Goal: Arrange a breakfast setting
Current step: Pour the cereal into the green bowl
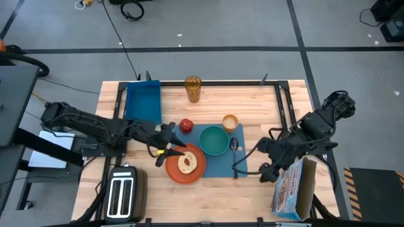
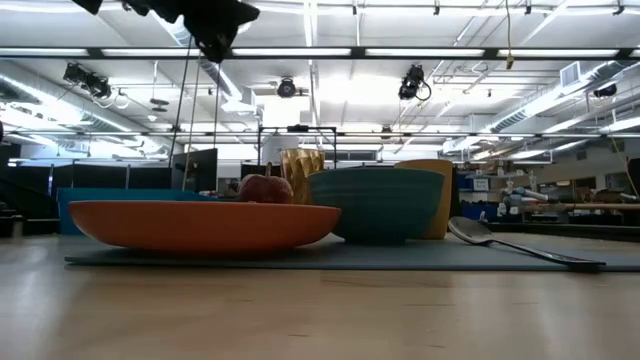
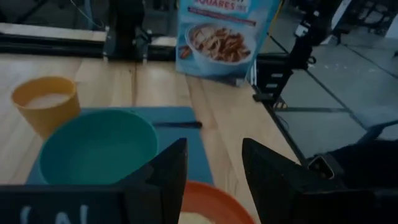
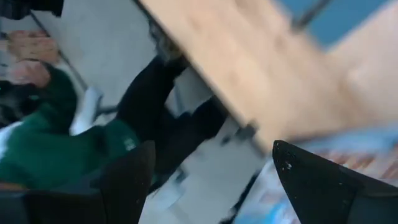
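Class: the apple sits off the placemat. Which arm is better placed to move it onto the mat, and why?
Probably the left. Its end effector hovers open right beside the apple, while the right end effector sits past the placemat's far edge.

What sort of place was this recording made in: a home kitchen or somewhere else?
Most likely a robotics lab or workshop, not a home. The wooden worktable stands on a grey concrete floor with black cables trailing across it, and the low view shows an open industrial ceiling with strip lights and mounted cameras.

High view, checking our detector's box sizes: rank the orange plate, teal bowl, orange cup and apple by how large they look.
1. Orange plate, largest.
2. Teal bowl.
3. Orange cup.
4. Apple, close to the cup, so that last pair is unsure.
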Robot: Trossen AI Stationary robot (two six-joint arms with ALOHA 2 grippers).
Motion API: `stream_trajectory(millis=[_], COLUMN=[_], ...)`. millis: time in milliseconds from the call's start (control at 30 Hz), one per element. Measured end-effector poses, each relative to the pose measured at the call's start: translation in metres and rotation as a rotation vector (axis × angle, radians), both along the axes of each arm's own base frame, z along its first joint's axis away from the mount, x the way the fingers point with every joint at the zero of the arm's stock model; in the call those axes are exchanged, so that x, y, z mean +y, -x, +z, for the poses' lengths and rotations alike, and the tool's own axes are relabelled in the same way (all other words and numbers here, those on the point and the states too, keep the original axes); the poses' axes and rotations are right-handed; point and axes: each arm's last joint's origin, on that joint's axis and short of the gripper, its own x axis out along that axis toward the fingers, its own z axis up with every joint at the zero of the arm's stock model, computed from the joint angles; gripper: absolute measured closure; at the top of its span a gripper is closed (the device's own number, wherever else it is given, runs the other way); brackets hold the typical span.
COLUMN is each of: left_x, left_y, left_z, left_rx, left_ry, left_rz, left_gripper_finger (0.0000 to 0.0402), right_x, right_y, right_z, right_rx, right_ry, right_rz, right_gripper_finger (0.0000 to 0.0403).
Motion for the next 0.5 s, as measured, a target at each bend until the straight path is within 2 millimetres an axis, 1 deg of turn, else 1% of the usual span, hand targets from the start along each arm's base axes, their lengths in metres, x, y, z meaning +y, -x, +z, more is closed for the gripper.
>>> stream_trajectory(millis=[167, 267, 367, 500], left_x=[-0.016, -0.024, -0.031, -0.041], left_y=[-0.004, -0.008, -0.013, -0.021], left_z=[-0.005, -0.011, -0.017, -0.026], left_rx=[-0.015, -0.006, 0.005, -0.004], left_ry=[-0.025, -0.029, -0.034, -0.037], left_rz=[-0.044, -0.042, -0.03, -0.034], left_gripper_finger=[0.024, 0.024, 0.024, 0.024], right_x=[0.015, 0.024, 0.032, 0.039], right_y=[0.004, 0.011, 0.022, 0.037], right_z=[0.005, 0.007, 0.005, 0.001], right_rx=[0.11, 0.225, 0.362, 0.509], right_ry=[-0.204, -0.29, -0.324, -0.298], right_rz=[-0.087, -0.13, -0.163, -0.239], right_gripper_finger=[0.0076, 0.0076, 0.0076, 0.0076])
